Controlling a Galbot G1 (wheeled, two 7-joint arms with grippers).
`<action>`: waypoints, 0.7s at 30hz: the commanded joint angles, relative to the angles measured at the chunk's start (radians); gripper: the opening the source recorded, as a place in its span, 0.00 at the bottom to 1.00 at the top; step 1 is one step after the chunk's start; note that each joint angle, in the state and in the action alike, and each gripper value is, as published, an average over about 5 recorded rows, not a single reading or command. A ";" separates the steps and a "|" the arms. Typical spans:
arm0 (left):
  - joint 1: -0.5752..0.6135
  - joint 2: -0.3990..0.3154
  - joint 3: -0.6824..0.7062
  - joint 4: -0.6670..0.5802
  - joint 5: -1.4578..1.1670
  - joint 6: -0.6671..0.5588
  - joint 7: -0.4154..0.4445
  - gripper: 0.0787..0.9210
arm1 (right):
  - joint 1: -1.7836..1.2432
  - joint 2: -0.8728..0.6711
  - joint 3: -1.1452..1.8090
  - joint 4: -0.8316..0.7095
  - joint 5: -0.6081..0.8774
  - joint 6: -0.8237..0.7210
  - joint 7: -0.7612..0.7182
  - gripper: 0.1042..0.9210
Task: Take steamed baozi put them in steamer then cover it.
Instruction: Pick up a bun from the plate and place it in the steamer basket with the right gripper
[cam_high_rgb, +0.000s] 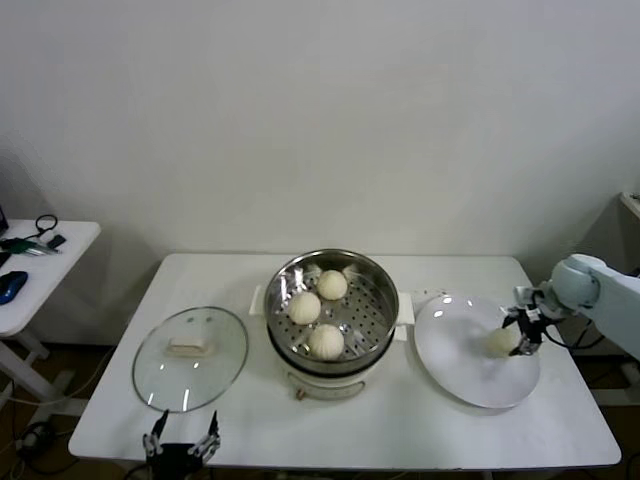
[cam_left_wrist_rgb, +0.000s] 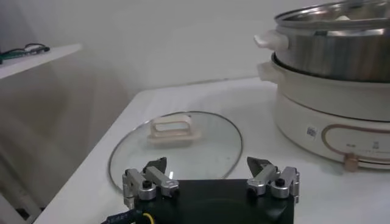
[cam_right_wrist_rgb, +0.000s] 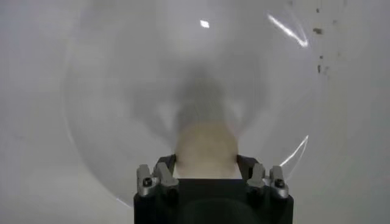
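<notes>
The last baozi (cam_high_rgb: 502, 341) sits on the white plate (cam_high_rgb: 450, 345), pinched by the right gripper (cam_high_rgb: 523, 335). Three more lie in the steamer (cam_high_rgb: 375, 283). It should lift slowly, without squashing. The left gripper (cam_high_rgb: 181, 441) waits spread by the cover (cam_high_rgb: 190, 358) on the white table (cam_high_rgb: 350, 420).

Steamer (cam_high_rgb: 331, 312) at the middle of the table (cam_high_rgb: 480, 420), three baozi (cam_high_rgb: 304, 307) inside on the perforated tray. Glass cover (cam_high_rgb: 190, 357) flat on the table to its left, plate (cam_high_rgb: 470, 352) to its right. Fourth baozi (cam_high_rgb: 502, 341) on the plate, between the right hand's (cam_high_rgb: 524, 335) fingers. Left hand (cam_high_rgb: 182, 440) at the near edge, just before the cover.
</notes>
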 joint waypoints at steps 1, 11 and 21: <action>0.001 0.001 0.000 0.000 0.000 0.000 0.000 0.88 | 0.619 0.012 -0.468 0.178 0.365 -0.039 -0.013 0.71; 0.000 0.009 -0.001 -0.010 0.001 0.002 0.003 0.88 | 1.001 0.218 -0.568 0.434 0.720 -0.171 0.053 0.71; 0.004 0.009 0.001 -0.025 0.000 0.002 0.002 0.88 | 0.740 0.372 -0.443 0.533 0.725 -0.301 0.208 0.71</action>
